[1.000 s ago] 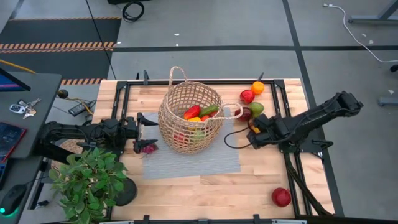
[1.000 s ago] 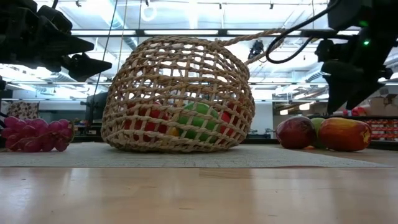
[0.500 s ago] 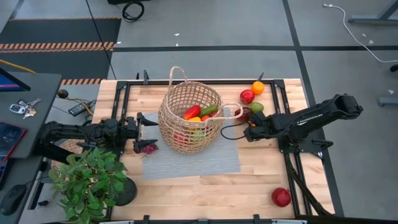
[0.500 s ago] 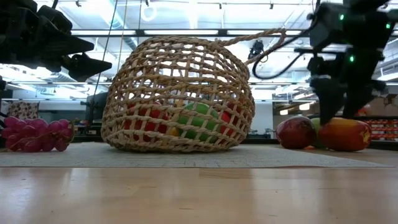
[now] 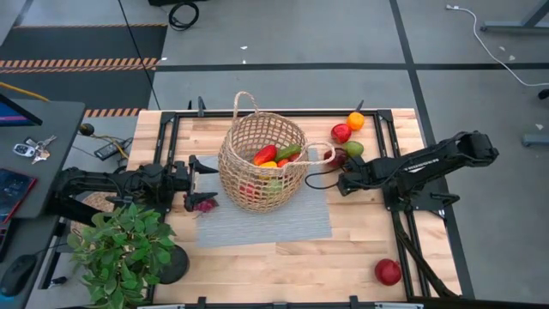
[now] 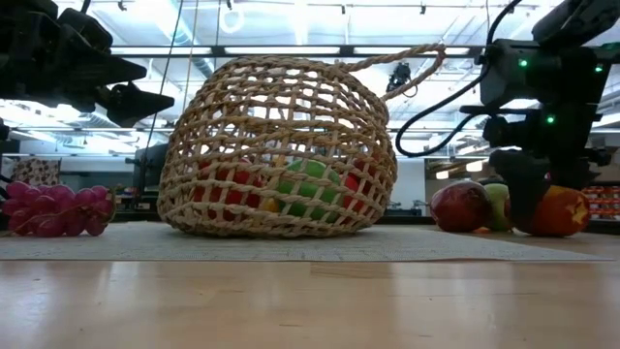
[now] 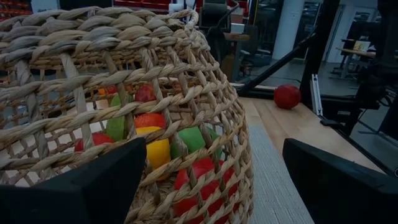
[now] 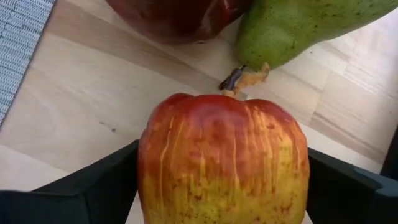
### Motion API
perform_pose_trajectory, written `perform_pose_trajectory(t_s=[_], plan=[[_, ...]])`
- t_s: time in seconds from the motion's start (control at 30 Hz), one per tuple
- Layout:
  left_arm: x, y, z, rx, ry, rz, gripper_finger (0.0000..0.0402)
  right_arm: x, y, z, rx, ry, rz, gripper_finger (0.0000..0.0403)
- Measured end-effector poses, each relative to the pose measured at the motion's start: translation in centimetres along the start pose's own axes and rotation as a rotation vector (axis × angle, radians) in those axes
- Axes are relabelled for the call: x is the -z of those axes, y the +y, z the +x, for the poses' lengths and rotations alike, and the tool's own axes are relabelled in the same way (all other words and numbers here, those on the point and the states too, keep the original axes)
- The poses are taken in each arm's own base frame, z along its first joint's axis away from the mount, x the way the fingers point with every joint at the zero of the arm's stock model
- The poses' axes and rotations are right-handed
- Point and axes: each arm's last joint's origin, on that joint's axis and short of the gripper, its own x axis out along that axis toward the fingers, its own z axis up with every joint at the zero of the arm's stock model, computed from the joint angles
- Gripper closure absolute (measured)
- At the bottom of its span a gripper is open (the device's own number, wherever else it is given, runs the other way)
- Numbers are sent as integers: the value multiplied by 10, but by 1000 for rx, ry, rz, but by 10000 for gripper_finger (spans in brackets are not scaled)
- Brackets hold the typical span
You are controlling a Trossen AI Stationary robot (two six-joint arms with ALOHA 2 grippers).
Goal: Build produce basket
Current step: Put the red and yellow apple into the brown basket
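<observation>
Both fingers of right claw (image 8: 217, 205) straddle red-yellow apple (image 8: 222, 163) (beside pear (image 8: 298, 28)).

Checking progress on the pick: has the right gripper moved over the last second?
Yes. The right gripper has shifted toward the basket and dropped beside the dark-red fruit, now straddling a red-yellow apple.

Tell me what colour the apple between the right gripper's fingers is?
Red fading to yellow, streaked apple; right wrist view shows it best.

I see the wicker basket (image 5: 262, 167) upright on the mat, part-filled; more produce (image 5: 350, 137) lies right of it.
</observation>
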Motion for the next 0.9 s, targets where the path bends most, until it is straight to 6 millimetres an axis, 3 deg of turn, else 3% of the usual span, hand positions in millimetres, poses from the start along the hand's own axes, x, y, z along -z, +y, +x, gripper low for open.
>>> perform_pose_trajectory(t_s=[0.27, 0.47, 0.73, 0.9], plan=[[0, 0, 0, 0, 1, 0, 15, 0, 2, -2, -21, 35, -3, 45], [0, 0, 0, 0, 1, 1, 15, -8, 23, -27, -197, 97, -104, 43], [0, 0, 0, 0, 1, 1, 15, -17, 74, -78, -752, 4, -274, 41], [0, 0, 0, 0, 1, 1, 15, -21, 96, -104, -1102, -83, -277, 40]])
